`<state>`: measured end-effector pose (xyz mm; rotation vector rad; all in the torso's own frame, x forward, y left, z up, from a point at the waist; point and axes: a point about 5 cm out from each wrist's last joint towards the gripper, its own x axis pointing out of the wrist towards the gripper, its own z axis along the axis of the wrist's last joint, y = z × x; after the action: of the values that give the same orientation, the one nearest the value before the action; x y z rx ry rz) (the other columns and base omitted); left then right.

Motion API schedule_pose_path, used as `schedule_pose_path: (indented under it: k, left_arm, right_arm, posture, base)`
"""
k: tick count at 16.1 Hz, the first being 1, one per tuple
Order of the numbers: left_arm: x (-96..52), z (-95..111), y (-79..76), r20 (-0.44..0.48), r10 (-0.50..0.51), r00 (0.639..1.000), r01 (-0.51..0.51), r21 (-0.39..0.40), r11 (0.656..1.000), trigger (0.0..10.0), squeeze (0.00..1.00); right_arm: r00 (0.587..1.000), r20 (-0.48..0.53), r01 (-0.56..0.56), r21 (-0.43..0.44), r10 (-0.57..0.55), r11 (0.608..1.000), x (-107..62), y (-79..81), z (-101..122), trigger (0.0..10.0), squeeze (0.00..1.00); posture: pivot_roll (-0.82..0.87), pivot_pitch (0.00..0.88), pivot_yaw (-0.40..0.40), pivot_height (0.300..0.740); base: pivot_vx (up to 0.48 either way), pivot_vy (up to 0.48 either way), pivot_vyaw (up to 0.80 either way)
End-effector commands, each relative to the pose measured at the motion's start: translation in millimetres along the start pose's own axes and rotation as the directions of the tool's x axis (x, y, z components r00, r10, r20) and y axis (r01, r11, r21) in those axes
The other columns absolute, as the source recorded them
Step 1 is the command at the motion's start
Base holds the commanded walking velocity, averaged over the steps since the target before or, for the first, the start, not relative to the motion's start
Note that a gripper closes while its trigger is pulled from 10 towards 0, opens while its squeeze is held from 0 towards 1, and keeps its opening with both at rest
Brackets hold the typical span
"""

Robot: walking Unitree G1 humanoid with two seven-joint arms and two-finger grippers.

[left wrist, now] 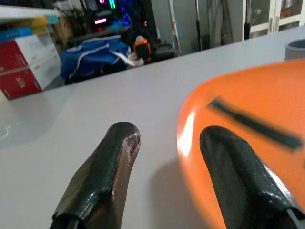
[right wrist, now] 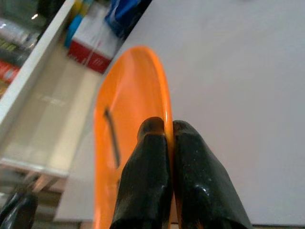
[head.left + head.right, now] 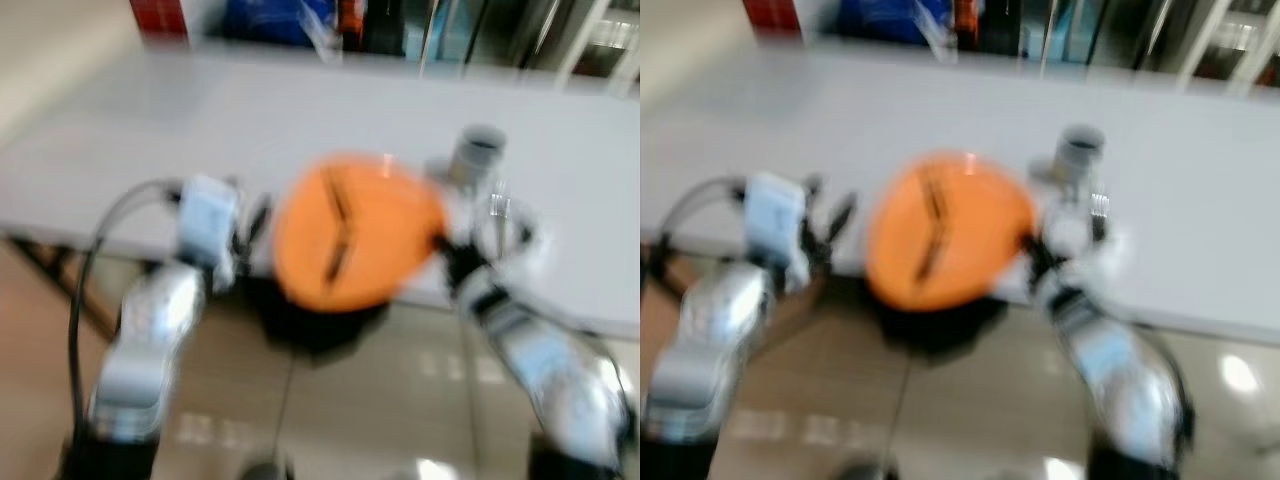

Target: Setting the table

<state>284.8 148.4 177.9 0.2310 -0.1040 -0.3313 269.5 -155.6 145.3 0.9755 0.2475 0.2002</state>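
An orange plate (image 3: 355, 232) with a dark streak on its face hangs tilted over the near edge of the white table (image 3: 300, 110). My right gripper (image 2: 164, 136) is shut on the plate's right rim, the fingers pinching the thin edge. My left gripper (image 1: 167, 143) is open, just left of the plate (image 1: 248, 119), above the table; nothing lies between its fingers. A grey cup (image 3: 478, 152) and a metal fork (image 3: 499, 210) show blurred by my right wrist, just past the plate.
Red-and-white boxes (image 1: 26, 64), a blue bag (image 1: 95, 52) and dark items stand past the table's far edge. A black object and tiled floor (image 3: 330, 400) lie below the table's near edge. The head views are blurred.
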Motion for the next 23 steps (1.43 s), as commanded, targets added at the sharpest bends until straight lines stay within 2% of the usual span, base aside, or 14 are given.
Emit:
schedule_pose_path:
  k: [1, 5, 8, 11, 14, 17, 22, 23]
  left_arm:
    - [3.8, 7, -9.2, 0.025, -0.040, 0.999, 0.040, -0.005, 0.999, 10.0, 0.00]
    - [2.9, 9, -12.0, 0.029, -0.055, 0.998, 0.055, -0.010, 0.998, 10.0, 0.00]
    - [2.9, 6, -11.8, 0.017, -0.058, 0.998, 0.058, -0.008, 0.998, 10.0, 0.00]
    - [3.9, 10, -16.8, 0.025, -0.086, 0.996, 0.087, -0.009, 0.996, 10.0, 0.00]
    - [-10.7, 2, -30.3, -0.004, -0.272, 0.962, 0.272, -0.003, 0.962, 10.0, 0.00]
    - [-16.6, 0, -41.3, -0.017, -0.372, 0.928, 0.371, -0.034, 0.928, 10.0, 0.00]
    - [-20.9, -1, -46.7, -0.018, -0.410, 0.912, 0.409, -0.048, 0.911, 10.0, 0.00]
    - [-21.0, 0, -48.5, -0.009, -0.419, 0.908, 0.418, -0.055, 0.907, 10.0, 0.00]
  right_arm:
    - [0.998, 0.057, -0.004, -0.010, 0.004, 1.000, -5.7, 0.5, 15, 10.0, 0.00]
    - [0.995, 0.102, 0.018, -0.003, -0.018, 1.000, -10.7, -3.2, 25, 10.0, 0.00]
    - [0.991, 0.116, 0.072, -0.016, -0.069, 0.997, -18.7, -13.9, 29, 10.0, 0.00]
    - [0.980, 0.155, 0.127, 0.004, -0.126, 0.992, -21.1, -23.1, 37, 10.0, 0.00]
    - [0.974, 0.163, 0.155, 0.010, -0.154, 0.988, -19.5, -30.6, 40, 10.0, 0.00]
    - [0.957, 0.202, 0.200, 0.059, -0.208, 0.978, -12.2, -40.9, 44, 10.0, 0.00]
    - [0.949, 0.219, 0.210, 0.088, -0.225, 0.974, -3.8, -46.4, 48, 10.0, 0.00]
    - [0.942, 0.213, 0.244, 0.090, -0.258, 0.965, -0.9, -52.7, 48, 10.0, 0.00]
  posture:
    - [0.05, 0.054, 0.011, 0.740]
    - [0.05, 0.057, 0.015, 0.740]
    - [0.04, 0.059, 0.020, 0.740]
    - [0.05, 0.069, 0.020, 0.740]
    - [0.05, 0.077, 0.020, 0.740]
    - [0.06, 0.078, 0.018, 0.740]
    - [0.06, 0.077, 0.019, 0.740]
    - [0.06, 0.076, 0.019, 0.740]
  base:
    - [0.330, 0.000, 0.00]
    - [0.331, 0.000, 0.00]
    - [0.310, 0.000, 0.00]
    - [0.000, 0.000, 0.00]
    - [0.000, 0.000, 0.00]
    - [0.000, 0.000, 0.00]
    - [0.000, 0.000, 0.00]
    - [0.000, 0.000, 0.00]
